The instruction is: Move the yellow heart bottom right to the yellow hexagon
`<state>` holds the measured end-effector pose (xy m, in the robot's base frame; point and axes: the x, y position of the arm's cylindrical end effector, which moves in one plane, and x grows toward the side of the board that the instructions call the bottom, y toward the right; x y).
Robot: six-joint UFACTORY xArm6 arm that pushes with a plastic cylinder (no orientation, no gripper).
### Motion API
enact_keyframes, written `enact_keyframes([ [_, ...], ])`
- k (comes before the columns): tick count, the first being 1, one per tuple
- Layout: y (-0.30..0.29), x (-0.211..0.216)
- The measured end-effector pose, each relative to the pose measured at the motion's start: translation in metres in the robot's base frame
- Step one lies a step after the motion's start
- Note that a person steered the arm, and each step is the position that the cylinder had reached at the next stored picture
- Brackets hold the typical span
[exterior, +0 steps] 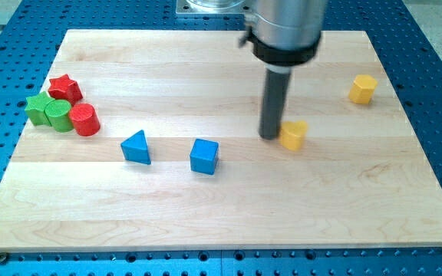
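Note:
The yellow heart [292, 134] lies right of the board's middle. My tip [270, 136] is at the end of the dark rod and touches the heart's left side. The yellow hexagon [363, 89] sits toward the view's upper right, apart from the heart, up and to its right.
A blue cube [204, 156] and a blue triangle [136, 147] lie left of the tip. At the view's left a red star [65, 87], a green block [38, 108], a green cylinder [58, 115] and a red cylinder [85, 119] cluster together. The wooden board [221, 222] rests on a blue perforated table.

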<state>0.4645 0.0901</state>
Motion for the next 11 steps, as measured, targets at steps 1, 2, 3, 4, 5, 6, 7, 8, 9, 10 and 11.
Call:
enact_keyframes([
  [1,-0.015,0.012],
  [2,0.034,0.028],
  [3,0.084,-0.012],
  [4,0.103,-0.017],
  [5,0.120,0.018],
  [6,0.176,-0.004],
  [7,0.176,-0.023],
  [8,0.230,-0.052],
  [9,0.254,-0.096],
  [10,0.203,-0.104],
  [11,0.171,-0.115],
])
